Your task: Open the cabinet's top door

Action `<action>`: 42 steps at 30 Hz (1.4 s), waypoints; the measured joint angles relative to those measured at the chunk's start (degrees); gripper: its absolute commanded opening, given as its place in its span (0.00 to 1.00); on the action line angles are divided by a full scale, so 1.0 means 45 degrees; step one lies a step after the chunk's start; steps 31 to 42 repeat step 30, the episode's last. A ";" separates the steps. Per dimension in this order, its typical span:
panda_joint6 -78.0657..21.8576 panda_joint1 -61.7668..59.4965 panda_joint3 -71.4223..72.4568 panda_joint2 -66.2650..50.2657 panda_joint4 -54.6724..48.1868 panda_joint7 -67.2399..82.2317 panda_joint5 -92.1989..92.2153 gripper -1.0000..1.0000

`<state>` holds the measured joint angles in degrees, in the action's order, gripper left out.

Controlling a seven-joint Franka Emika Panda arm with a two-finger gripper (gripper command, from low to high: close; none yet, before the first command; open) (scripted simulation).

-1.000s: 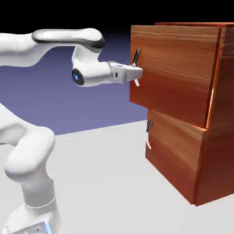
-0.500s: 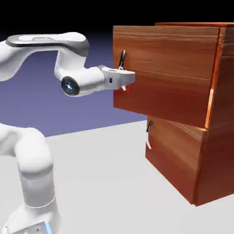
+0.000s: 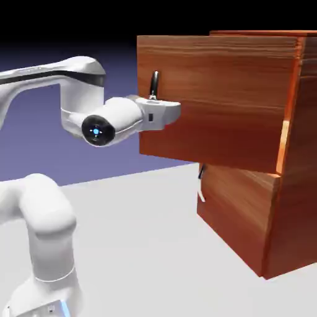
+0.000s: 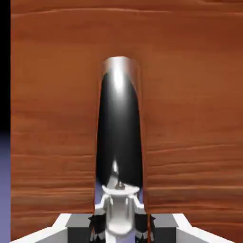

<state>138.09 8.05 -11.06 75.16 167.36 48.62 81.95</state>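
- exterior view: the cabinet (image 3: 291, 204) stands on the table (image 3: 142, 247) at the right, reddish-brown wood grain.
- the top door (image 3: 210, 99) juts out well past the lower panel (image 3: 238, 213), toward the picture's left, with a bright gap showing along its right edge against the cabinet's side.
- the white arm (image 3: 43, 217) rises from the lower left, and its hand lies level against the top door's front.
- the gripper (image 3: 175, 112) is clenched on the handle (image 3: 154, 83), whose black upper end sticks up above the hand.
- the lower panel's own handle (image 3: 200, 184) shows under the top door, untouched.
- hand view: wood grain fills nearly the whole picture, with a thin strip of black and violet at the left edge.
- the dark glossy handle (image 4: 119, 128) runs up the middle, large, with a bright glint near its top.
- its pale lower end sits gripped between the fingers (image 4: 97, 227) at the bottom edge.
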 measured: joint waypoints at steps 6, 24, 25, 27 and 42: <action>-0.2898 -0.0720 -0.2702 0.0387 -0.0257 -0.0703 -0.3177 0.00; -1.1715 0.2659 -1.0699 -0.2097 -0.6325 -0.0770 -0.9667 0.00; -1.2134 0.3066 -1.1049 -0.2193 -0.6787 -0.0790 -0.9869 0.00; -1.2926 0.3911 -1.1710 -0.2320 -0.7709 -0.0858 -1.0245 0.00; -1.4360 0.4484 -1.2399 -0.3251 -0.8910 -0.0427 -1.0276 0.00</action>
